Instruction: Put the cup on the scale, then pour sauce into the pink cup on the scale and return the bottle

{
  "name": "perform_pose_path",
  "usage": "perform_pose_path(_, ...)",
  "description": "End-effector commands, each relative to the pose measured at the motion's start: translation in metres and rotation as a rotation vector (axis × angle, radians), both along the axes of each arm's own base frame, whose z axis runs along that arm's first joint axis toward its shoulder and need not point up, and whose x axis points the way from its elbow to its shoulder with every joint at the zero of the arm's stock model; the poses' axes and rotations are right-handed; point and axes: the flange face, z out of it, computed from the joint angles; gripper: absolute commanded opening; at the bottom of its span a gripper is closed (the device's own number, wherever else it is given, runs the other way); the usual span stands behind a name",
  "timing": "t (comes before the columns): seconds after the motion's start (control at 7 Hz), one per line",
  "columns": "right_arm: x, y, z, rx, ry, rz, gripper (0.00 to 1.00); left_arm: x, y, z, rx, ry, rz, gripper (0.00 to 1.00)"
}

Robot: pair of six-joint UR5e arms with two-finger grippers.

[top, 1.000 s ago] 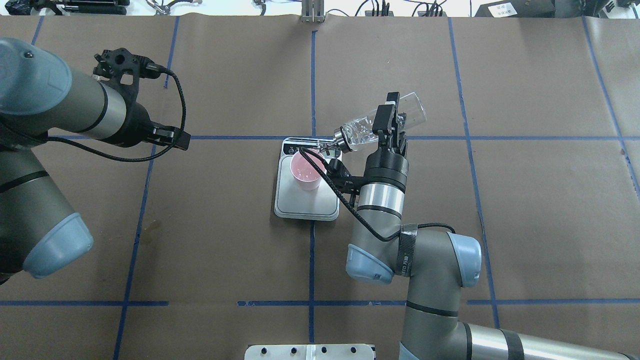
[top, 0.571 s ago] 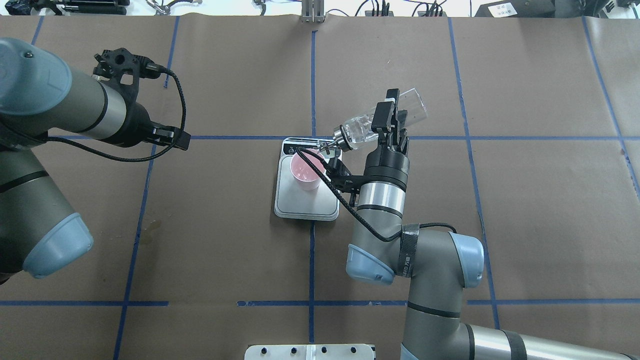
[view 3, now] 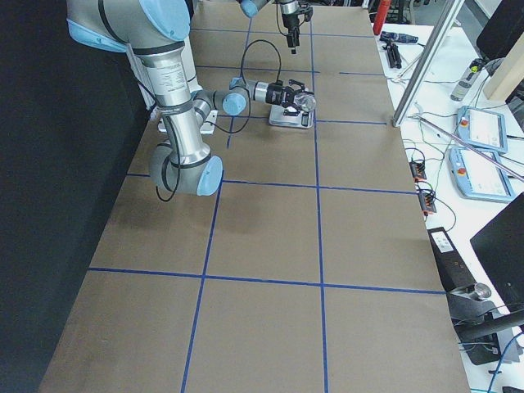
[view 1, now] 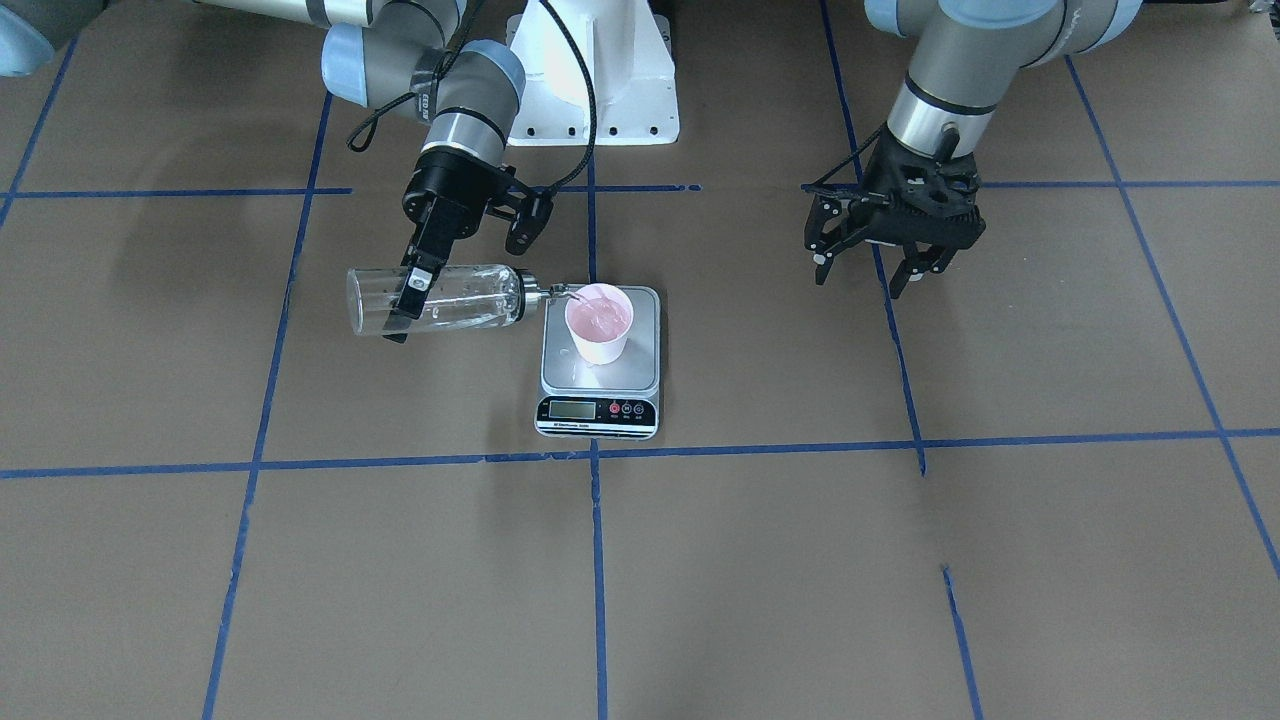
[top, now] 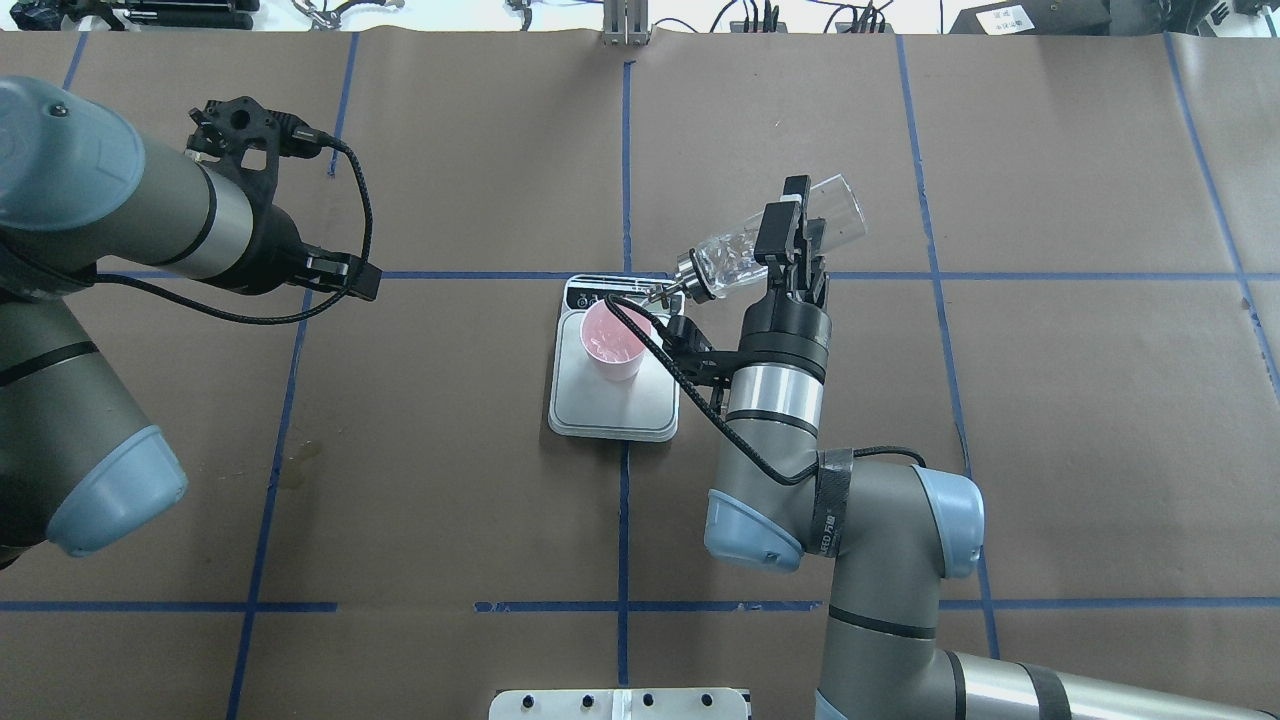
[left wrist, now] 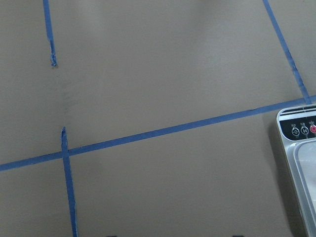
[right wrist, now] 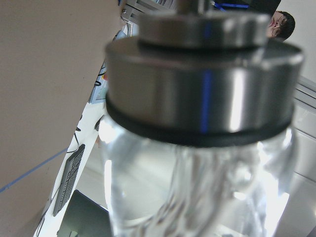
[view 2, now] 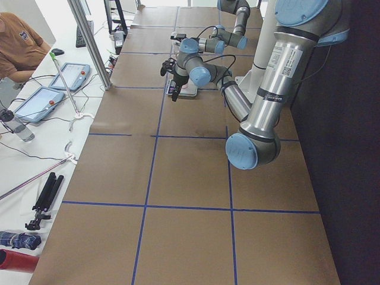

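The pink cup (top: 612, 341) stands on the scale (top: 610, 410), with liquid showing inside it (view 1: 599, 320). My right gripper (top: 787, 243) is shut on the clear glass bottle (top: 745, 258). It holds the bottle nearly level above the table, to the right of the scale. The silver spout (view 1: 553, 291) reaches the cup's rim. Clear sauce (view 1: 450, 300) lies along the bottle's lower side. The bottle's collar (right wrist: 205, 98) fills the right wrist view. My left gripper (view 1: 866, 275) is open and empty, well away to the left of the scale (view 1: 600, 368).
Brown paper with blue tape lines covers the table. The scale's black panel corner (left wrist: 299, 129) shows at the left wrist view's right edge. The robot's white base (view 1: 592, 75) stands behind the scale. An operator sits beyond the table's far edge (view 2: 18, 47).
My right arm has shifted a little to the right with the bottle, and the spout has drawn back towards the cup's right rim. The left arm has not moved.
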Motion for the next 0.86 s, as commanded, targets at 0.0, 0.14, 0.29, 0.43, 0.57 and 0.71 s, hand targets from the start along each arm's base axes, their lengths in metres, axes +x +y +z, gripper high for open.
perform_pose_path(0.0, 0.011, 0.007, -0.012, -0.003, -0.094, -0.012, 0.0, 0.0, 0.0, -0.001, 0.0, 0.002, 0.0, 0.83)
perform_pose_path(0.14, 0.013, 0.008, -0.008, -0.032, -0.217, -0.029, 0.0, 0.0, 0.0, -0.001, 0.0, 0.002, 0.0, 0.83)
perform_pose_path(0.29, 0.013, 0.008, -0.005, -0.041, -0.266, -0.033, 0.0, 0.001, 0.0, -0.002, 0.0, 0.003, -0.001, 0.83)
perform_pose_path(0.43, 0.015, 0.009, 0.001, -0.039, -0.302, -0.032, 0.0, 0.0, 0.0, -0.002, 0.002, 0.004, 0.0, 0.83)
perform_pose_path(0.57, 0.017, 0.011, 0.011, -0.051, -0.4, -0.04, 0.0, 0.001, 0.0, -0.002, 0.001, 0.003, 0.0, 0.83)
perform_pose_path(0.71, 0.019, 0.012, 0.017, -0.054, -0.472, -0.042, 0.0, 0.0, 0.0, -0.002, 0.002, 0.004, 0.0, 0.83)
